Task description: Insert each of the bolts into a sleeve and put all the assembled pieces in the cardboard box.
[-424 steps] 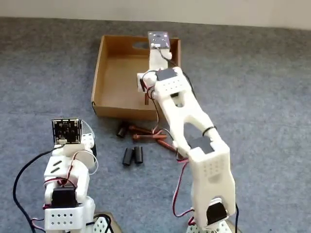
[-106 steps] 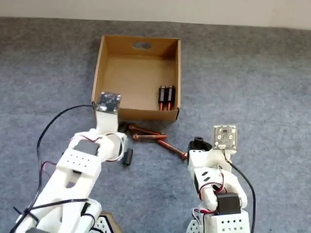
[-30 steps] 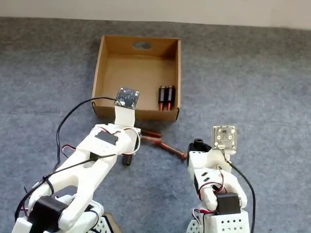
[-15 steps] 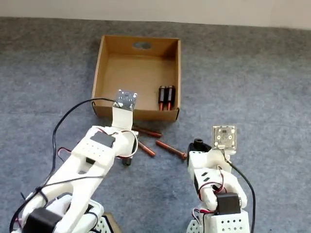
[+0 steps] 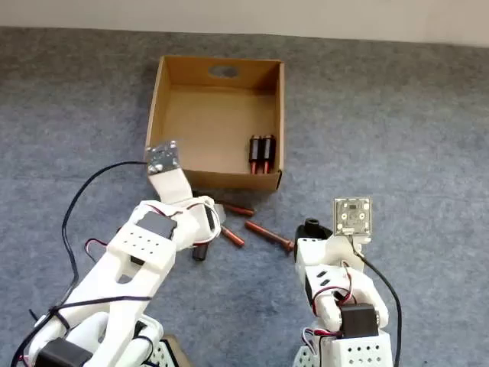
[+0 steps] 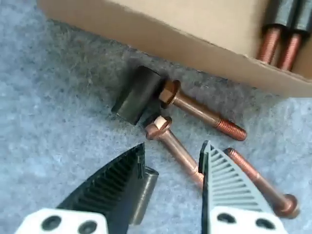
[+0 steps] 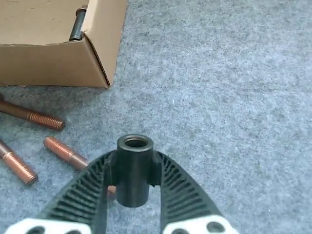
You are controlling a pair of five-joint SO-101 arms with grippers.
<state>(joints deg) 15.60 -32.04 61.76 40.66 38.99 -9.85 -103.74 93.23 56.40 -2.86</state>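
**Change.** The left arm reaches from the counter's near left edge to the loose parts in front of the box [image 5: 216, 180]. Its wrist is swung further left than half a second ago. The right arm is unmoved, folded at the near right edge.

One bolt [image 5: 232, 236] lies slewed, no longer parallel to its neighbour as it was a second ago. The left end effector [image 6: 173, 148] is spread wide, a finger on either side of that bolt's shank, not closed. The right end effector [image 7: 132, 165] clamps a held sleeve [image 7: 133, 170] upright with the bore up.

Judgement: a third pairing is being set up. Two assembled pieces [image 5: 262, 155] already lie in the box's front right corner.

**Around.**
- A second bolt [image 6: 202, 111] lies along the box's front wall, its head touching a lying sleeve [image 6: 134, 95].
- A third bolt [image 6: 258, 183] lies just outside one finger.
- The last sleeve [image 6: 145, 192] lies against the other finger.

Judgement: the third bolt and the last sleeve crowd the closing stroke. Either could be nudged or caught along with the target.
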